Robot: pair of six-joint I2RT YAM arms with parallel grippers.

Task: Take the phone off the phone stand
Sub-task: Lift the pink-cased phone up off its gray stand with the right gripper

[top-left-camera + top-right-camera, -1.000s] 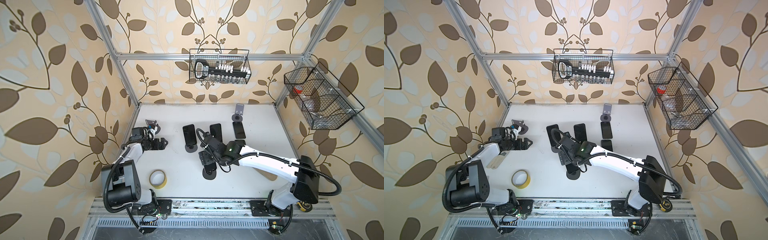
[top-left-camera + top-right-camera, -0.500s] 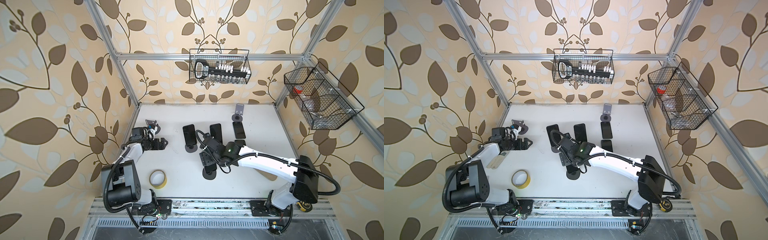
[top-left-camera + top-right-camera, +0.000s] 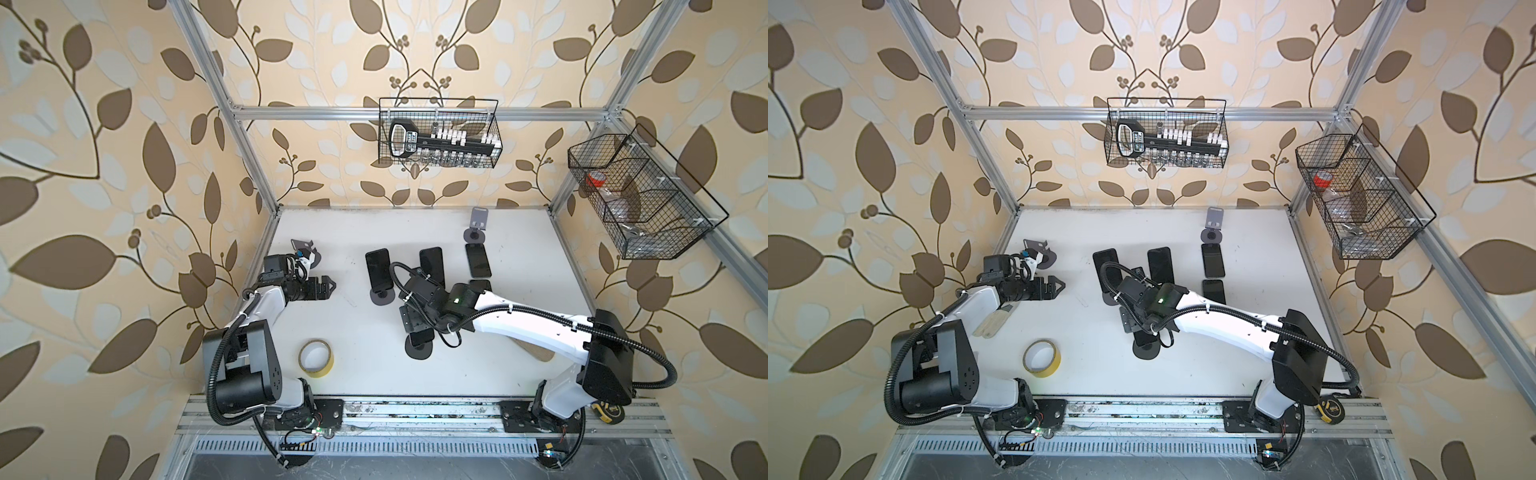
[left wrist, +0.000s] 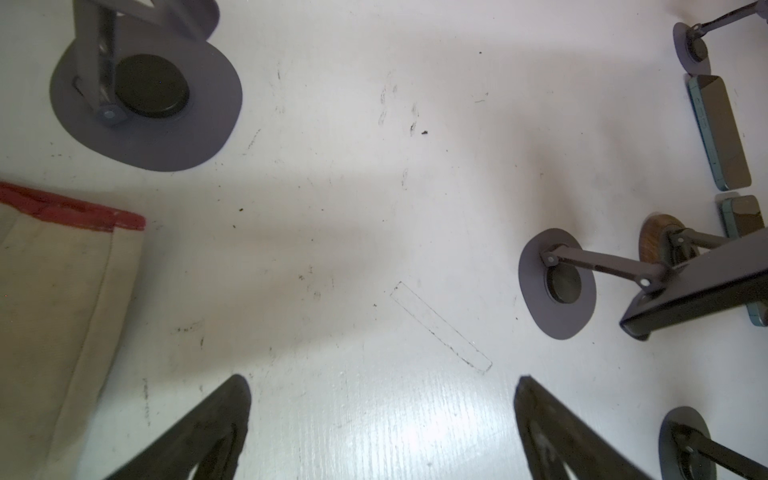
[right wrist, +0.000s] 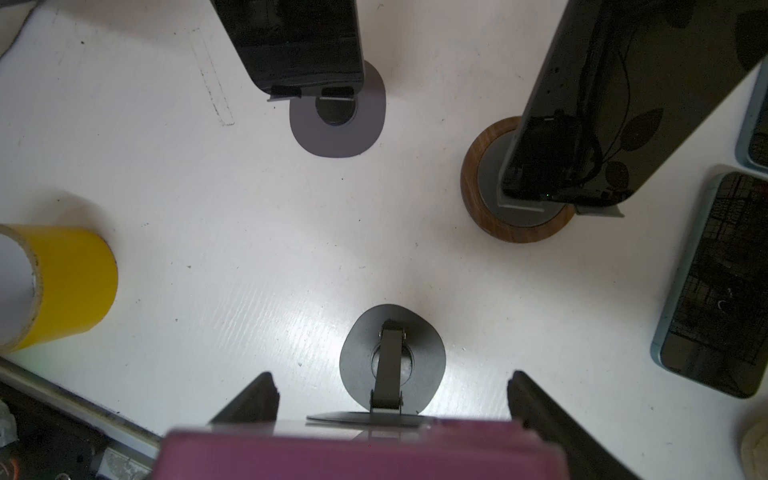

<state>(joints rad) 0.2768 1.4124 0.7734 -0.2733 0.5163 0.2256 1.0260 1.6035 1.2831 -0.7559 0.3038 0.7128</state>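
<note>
The purple-backed phone [image 5: 357,453] leans on the near, central dark round-based metal stand [image 5: 390,365], between the widely parted jaws of the right gripper [image 5: 390,378], width across the gap, long axis seemingly toward the wrist; whether it is gripped, I cannot tell. The left gripper [image 4: 382,381], well left, gapes empty. Five phones: three propped, two flat. Five stands.

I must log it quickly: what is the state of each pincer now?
Left pincer: open, empty.
Right pincer: either side of the phone; grip cannot be told.
</note>
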